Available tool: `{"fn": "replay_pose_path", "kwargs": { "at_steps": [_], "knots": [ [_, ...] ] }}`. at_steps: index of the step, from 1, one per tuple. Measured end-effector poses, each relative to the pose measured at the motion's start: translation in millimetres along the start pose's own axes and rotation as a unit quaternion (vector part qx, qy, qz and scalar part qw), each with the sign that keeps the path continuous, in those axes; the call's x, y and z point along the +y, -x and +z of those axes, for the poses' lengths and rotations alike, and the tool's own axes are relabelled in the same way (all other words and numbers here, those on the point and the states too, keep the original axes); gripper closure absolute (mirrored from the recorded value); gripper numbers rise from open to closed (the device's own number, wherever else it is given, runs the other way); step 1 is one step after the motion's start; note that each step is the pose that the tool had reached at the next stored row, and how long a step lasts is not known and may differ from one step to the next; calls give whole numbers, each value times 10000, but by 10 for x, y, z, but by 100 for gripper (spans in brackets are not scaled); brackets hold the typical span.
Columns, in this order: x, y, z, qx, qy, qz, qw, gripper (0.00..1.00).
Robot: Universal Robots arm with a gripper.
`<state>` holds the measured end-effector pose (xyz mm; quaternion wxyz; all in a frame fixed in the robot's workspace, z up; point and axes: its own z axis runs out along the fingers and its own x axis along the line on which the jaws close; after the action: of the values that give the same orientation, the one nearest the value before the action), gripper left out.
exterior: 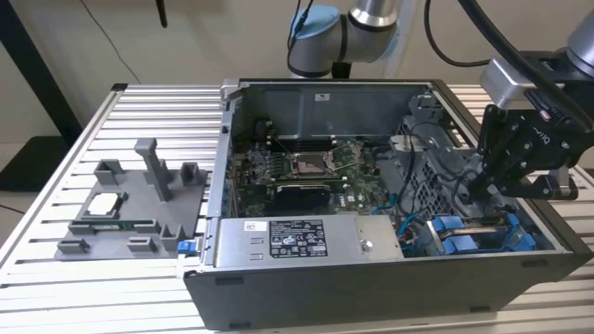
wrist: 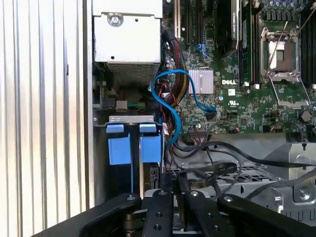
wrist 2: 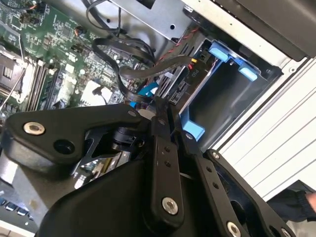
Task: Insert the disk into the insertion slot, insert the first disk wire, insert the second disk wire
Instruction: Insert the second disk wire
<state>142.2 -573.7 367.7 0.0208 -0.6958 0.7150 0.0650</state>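
1 gripper (exterior: 489, 186), at the exterior view's right, hangs inside the computer case (exterior: 371, 299) above the drive bay (exterior: 483, 236), fingers pressed together.

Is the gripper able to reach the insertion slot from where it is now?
Probably yes. In the exterior view the gripper hangs inside the open case just above the insertion slot. Black cables lie close beside the bay, so they might brush the fingers.
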Motion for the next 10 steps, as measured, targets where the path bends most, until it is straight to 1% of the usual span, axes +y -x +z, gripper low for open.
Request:
{"fn": "replay_pose_path", "kwargs": {
  "at_steps": [6,10],
  "knots": [
    [-16,-24,34,18,2,2,10000,84],
    [-21,-33,40,26,1,1,10000,84]
  ]
}}
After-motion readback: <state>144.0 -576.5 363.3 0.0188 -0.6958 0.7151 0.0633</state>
